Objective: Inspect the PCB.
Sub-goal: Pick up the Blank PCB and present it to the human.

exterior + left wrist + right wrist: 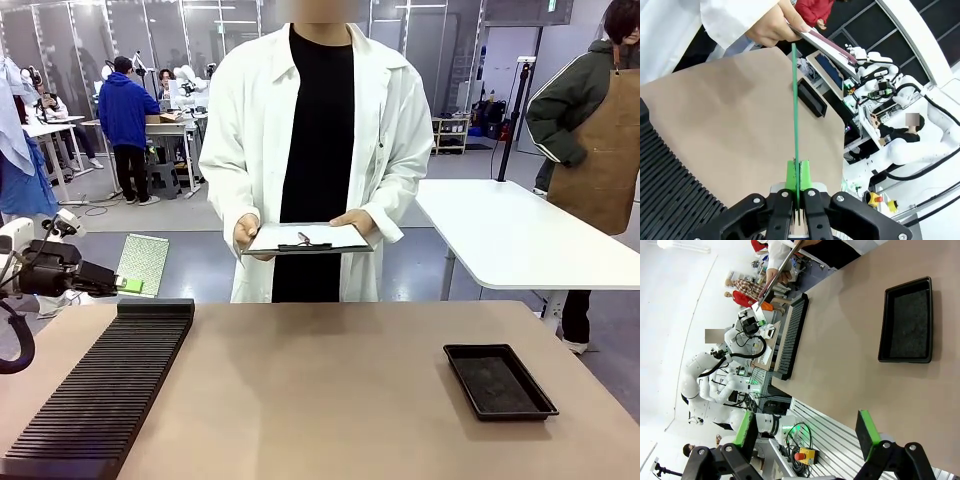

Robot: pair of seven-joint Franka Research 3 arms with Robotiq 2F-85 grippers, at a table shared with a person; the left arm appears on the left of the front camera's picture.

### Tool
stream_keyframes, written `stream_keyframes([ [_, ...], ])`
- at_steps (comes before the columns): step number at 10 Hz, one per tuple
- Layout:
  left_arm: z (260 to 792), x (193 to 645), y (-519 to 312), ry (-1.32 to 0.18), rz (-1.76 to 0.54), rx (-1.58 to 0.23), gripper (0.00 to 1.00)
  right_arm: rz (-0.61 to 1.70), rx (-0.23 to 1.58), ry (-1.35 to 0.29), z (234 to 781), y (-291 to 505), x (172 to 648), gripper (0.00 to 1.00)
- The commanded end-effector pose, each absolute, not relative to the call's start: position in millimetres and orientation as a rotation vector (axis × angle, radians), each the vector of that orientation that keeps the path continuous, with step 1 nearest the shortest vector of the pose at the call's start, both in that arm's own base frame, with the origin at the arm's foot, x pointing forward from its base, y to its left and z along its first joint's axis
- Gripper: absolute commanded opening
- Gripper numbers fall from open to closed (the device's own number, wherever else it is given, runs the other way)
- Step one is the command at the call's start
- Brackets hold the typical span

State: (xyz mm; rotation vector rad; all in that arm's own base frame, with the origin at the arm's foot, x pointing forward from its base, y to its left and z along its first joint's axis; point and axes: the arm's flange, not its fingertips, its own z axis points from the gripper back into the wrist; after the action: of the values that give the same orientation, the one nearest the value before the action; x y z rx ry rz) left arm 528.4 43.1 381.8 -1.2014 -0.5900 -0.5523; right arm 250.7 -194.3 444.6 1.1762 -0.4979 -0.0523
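The robot's left hand (124, 286) is clamped on the lower edge of the circuit board (144, 263), its green pads pressed flat on both faces. The board is lifted clear of the worktop (320, 370), just past the far end of the black slotted rack (100, 390). It stands nearly upright, with its pale speckled face turned towards the robot's side. That pose looks chosen so the whole face can be checked with nothing in front of it. A pinch at the edge also keeps the pads off most of the pattern. In the left wrist view the board (795, 115) shows edge-on as a thin green line rising from between the closed pads (791, 172). Its tip points towards the person's hand (772, 27). Across the worktop the person holds a clipboard (308, 238) level in both hands, probably to note the result. A shallow black tray (500, 380) sits near the right edge of the worktop, well apart from the rack, perhaps to take the board afterwards. The right hand (806, 432) hangs above the worktop with its fingers spread wide apart, holding and touching nothing.
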Motion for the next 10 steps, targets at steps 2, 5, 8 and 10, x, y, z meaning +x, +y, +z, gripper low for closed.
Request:
stream_keyframes([
  [2, 381.8, 528.4, 43.1, -0.590, -0.552, -1.201, 0.03, -0.037, 1.181, -0.519, 445.6, -196.0, 250.7, 1.00],
  [5, 367.3, 545.7, 17.9, -0.408, -0.358, -1.350, 0.03, -0.037, 1.181, -0.519, 445.6, -196.0, 250.7, 1.00],
  [8, 343.9, 564.9, 0.0, -0.329, -0.188, -1.440, 0.03, -0.037, 1.181, -0.519, 445.6, -196.0, 250.7, 1.00],
  [10, 331.8, 576.5, -7.5, -0.250, -0.176, -1.537, 0.03, -0.037, 1.181, -0.519, 445.6, -196.0, 250.7, 1.00],
])
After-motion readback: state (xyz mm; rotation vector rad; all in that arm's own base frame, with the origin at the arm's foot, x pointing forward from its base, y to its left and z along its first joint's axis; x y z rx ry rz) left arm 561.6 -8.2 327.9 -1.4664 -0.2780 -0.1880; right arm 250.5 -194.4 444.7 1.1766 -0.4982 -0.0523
